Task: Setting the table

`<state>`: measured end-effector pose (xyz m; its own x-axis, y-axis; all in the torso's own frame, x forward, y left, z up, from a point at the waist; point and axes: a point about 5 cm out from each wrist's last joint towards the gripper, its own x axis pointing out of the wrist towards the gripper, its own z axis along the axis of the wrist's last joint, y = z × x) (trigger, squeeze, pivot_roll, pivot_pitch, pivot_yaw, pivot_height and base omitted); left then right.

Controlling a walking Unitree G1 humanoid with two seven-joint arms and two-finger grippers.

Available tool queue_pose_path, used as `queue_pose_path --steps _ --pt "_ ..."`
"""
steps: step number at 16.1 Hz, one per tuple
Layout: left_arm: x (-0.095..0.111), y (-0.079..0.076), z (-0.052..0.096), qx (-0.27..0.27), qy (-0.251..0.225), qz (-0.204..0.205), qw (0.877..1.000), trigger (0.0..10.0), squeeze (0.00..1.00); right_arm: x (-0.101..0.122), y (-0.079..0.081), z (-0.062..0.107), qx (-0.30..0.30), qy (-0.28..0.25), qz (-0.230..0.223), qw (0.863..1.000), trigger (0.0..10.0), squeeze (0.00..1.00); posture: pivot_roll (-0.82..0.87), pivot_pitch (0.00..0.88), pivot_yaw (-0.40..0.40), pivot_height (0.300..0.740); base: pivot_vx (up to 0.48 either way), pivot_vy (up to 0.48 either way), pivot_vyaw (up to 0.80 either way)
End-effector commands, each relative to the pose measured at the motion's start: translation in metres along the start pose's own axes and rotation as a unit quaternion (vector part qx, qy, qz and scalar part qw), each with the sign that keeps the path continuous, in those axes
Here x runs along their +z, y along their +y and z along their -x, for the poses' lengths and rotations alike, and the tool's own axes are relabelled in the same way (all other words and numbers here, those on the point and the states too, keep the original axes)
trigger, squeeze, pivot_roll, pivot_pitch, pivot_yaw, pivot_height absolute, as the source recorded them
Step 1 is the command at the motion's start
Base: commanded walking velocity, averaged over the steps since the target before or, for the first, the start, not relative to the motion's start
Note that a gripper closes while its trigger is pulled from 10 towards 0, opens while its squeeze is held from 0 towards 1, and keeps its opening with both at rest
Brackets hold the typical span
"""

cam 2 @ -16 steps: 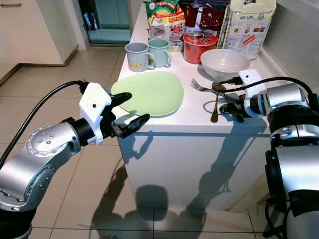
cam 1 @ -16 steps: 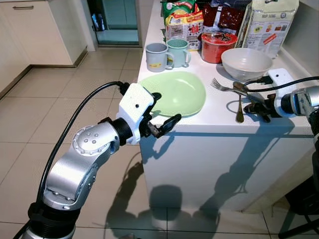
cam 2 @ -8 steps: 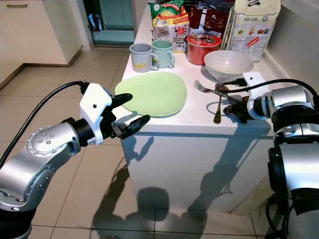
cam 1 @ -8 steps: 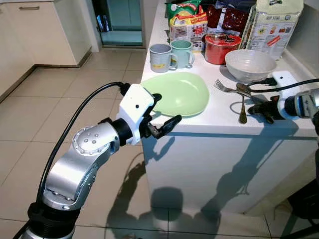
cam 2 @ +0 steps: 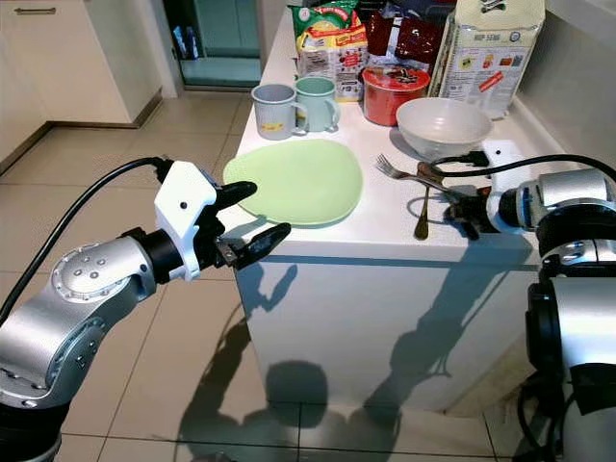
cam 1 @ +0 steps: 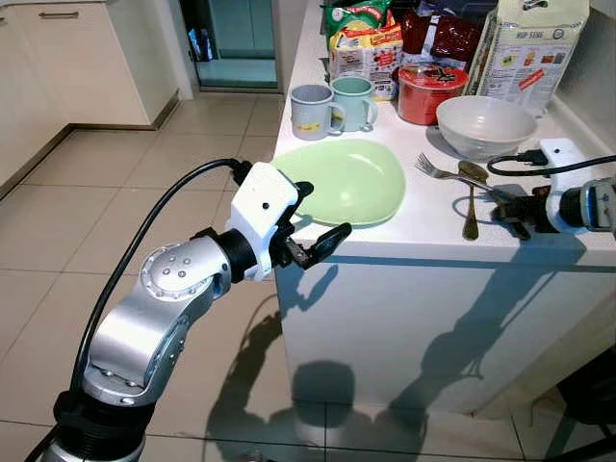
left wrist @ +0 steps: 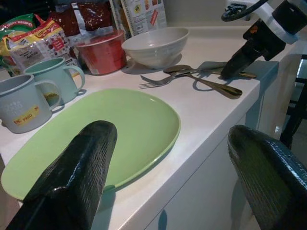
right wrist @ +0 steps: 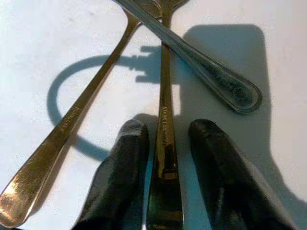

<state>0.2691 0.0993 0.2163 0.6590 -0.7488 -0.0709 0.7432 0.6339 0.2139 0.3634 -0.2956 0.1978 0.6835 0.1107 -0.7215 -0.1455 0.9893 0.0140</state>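
The right gripper (right wrist: 165, 158) has its fingers close around a gold spoon handle (right wrist: 164, 143), while the left gripper (cam 1: 310, 217) is wide open, holding nothing, by the green plate (cam 1: 351, 181).

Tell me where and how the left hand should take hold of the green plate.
Grip the green plate by its near-left rim, coming in from the counter's left corner. The rim there slightly overhangs the edge, and the left hand is open beside it.

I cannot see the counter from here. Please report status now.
Left gripper open at green plate edge. Right gripper straddles a gold utensil handle, not closed. Fork lies across the cutlery.
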Motion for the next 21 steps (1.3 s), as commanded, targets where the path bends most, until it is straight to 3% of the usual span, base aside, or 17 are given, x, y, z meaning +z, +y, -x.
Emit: queue_pose_path --steps 1,14,19,21 --pt "0.005 0.000 -0.002 -0.008 -0.003 -0.010 1.000 10.0 0.00 -0.016 -0.002 -0.006 0.000 0.037 -0.014 0.999 0.0 0.00 0.03 0.000 0.050 0.740 0.000 0.000 0.00" --pt "0.008 0.001 -0.003 -0.008 -0.004 -0.014 1.000 10.0 0.00 -0.019 -0.005 -0.005 0.000 0.041 -0.013 0.999 0.0 0.00 0.04 0.000 0.051 0.740 0.000 0.000 0.00" --pt "0.010 0.004 0.000 0.003 -0.005 -0.016 1.000 10.0 0.00 -0.007 0.002 0.000 0.043 0.018 -0.020 0.999 0.0 0.00 0.05 0.000 0.042 0.740 0.000 0.000 0.00" --pt "0.010 0.003 0.001 0.005 -0.004 -0.016 1.000 10.0 0.00 0.003 0.005 0.006 0.069 0.007 0.000 0.998 0.0 0.00 0.05 0.000 0.043 0.740 0.000 0.000 0.00"
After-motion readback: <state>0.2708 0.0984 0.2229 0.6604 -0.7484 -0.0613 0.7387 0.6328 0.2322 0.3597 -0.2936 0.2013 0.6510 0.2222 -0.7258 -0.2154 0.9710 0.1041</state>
